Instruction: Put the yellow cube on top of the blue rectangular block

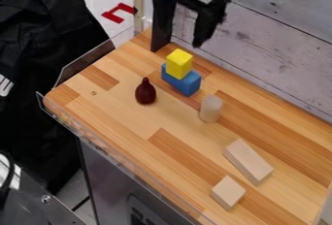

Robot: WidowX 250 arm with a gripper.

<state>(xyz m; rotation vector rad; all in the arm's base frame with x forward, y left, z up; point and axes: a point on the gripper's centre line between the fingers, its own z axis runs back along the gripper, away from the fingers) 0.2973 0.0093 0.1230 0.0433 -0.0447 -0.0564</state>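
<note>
The black gripper (176,47) hangs near the top of the camera view, fingers wide apart with nothing between them. Just below its fingertips is the yellow cube (179,64), resting on top of the blue rectangular block (182,82). The cube sits toward the block's upper-left part, and the block's lower-right end is uncovered. The blue block lies on the wooden counter (123,90).
A dark red pear-shaped object (146,92) stands left of the stack, and a pale cylinder (210,108) to its lower right. Farther down lie a long wooden block (248,161) and a smaller one (228,192). A whitish wall (279,30) borders the counter's far side.
</note>
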